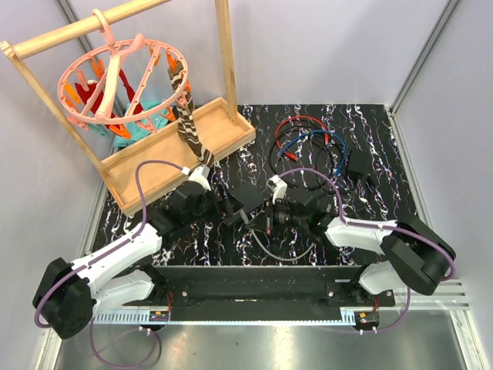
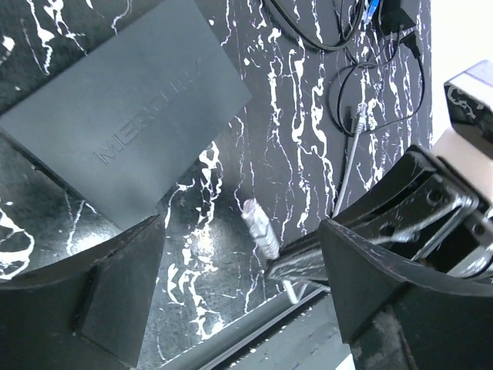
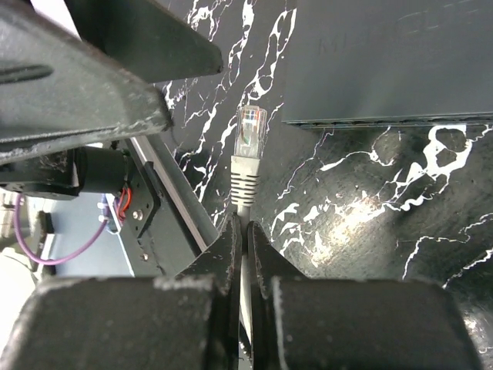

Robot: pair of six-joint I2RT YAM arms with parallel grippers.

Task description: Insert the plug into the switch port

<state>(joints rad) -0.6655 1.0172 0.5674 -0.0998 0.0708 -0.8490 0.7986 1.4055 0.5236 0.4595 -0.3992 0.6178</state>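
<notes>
L gripper sits at the near-left of the switch. Its fingers are spread wide w/ nothing between them, i.e. not holding the box. It looks positioned to brace or steady the box, but there's no contact yet as far as the wrist view shows.

The switch lies flat on the marbled black mat, label side up. One long edge faces the plug, but the ports on that edge can't be made out.

The plug is clear w/ a grey boot, lifted off the mat. Its tip points roughly twd the switch but is offset to one side of the box's corner. It's near the box, not touching it and not in any socket.

R gripper has its fingers pinched tight on the plug's grey lead just behind the boot.

Progress est.: the pickup is done and the plug has been brought close to the switch. Still left are lining it up w/ a port, steadying the box, and pushing in till seated. Insertion hasn't started.
</notes>
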